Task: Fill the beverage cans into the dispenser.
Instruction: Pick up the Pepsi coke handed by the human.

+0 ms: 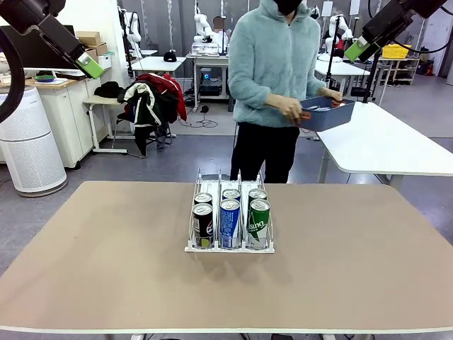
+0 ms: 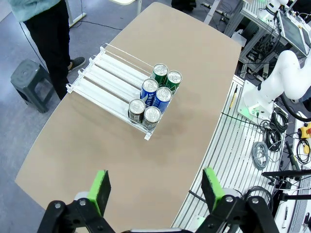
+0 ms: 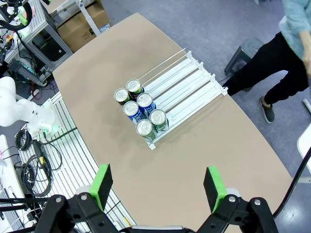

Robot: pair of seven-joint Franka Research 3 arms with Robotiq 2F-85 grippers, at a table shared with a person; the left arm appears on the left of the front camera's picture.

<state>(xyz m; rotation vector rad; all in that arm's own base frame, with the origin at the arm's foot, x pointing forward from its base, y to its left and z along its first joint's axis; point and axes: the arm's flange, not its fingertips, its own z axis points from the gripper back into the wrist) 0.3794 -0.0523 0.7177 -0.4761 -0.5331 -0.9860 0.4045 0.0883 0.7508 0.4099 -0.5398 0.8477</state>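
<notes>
6 beverage cans stand 2 per lane at the robot-side end of the dispenser, mid-worktop. The lanes probably slope so cans slide forward, leaving the far end free for loading. Left pincer and right pincer hover high, jaws apart and empty, likely keeping clear. Back-row labels are hidden, and what the person carries in the blue bin is unclear.
</notes>
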